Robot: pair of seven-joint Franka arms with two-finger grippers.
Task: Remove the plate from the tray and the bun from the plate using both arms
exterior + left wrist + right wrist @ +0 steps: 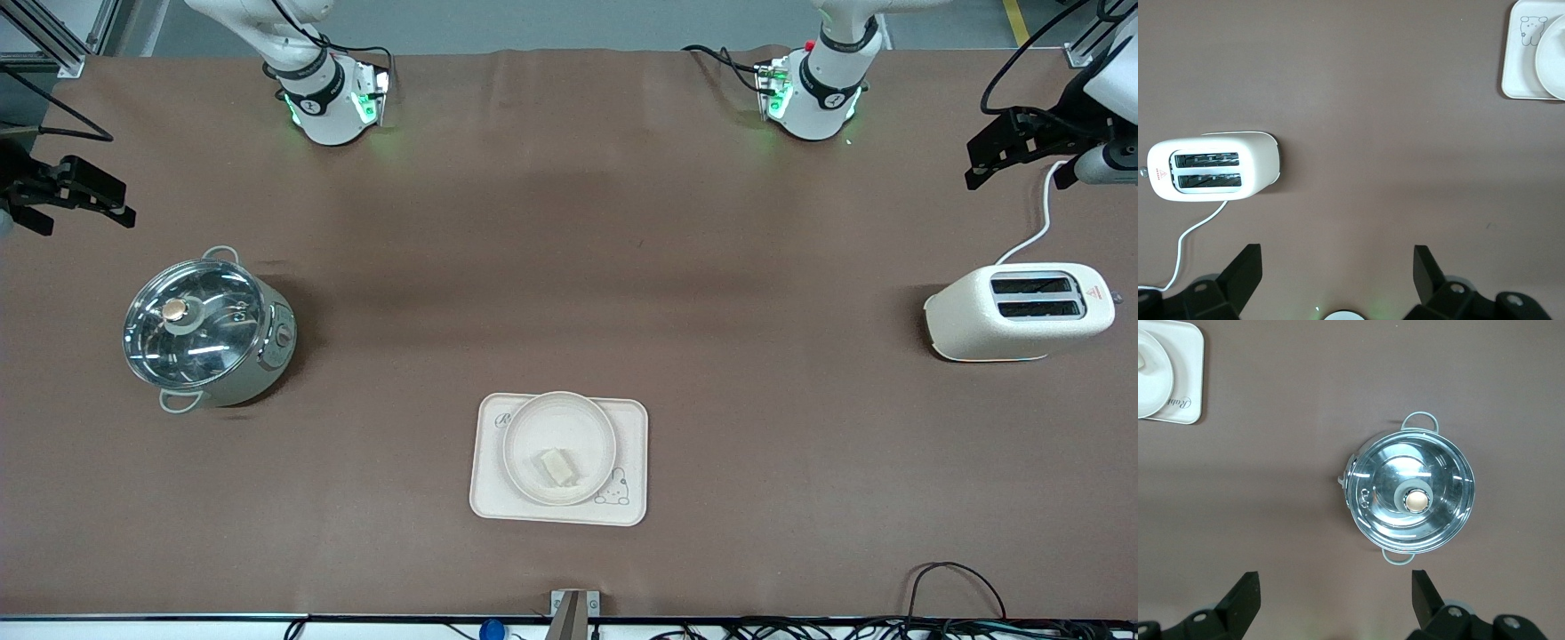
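The round cream-white plate [569,422] sits on the rectangular cream tray [633,425] near the front camera's edge of the table. The small pale bun [558,467] lies on the plate. My left gripper [987,160] hangs open and empty over the left arm's end of the table, above bare cloth beside the toaster; its own view [1337,267] shows the plate's edge [1553,57]. My right gripper [80,212] hangs open and empty over the right arm's end, above bare cloth beside the pot; its own view [1336,590] shows part of the plate [1151,383].
A steel pot with a glass lid [206,327] stands toward the right arm's end of the table. A white two-slot toaster [1022,311] with a white cord stands toward the left arm's end. Brown cloth covers the table.
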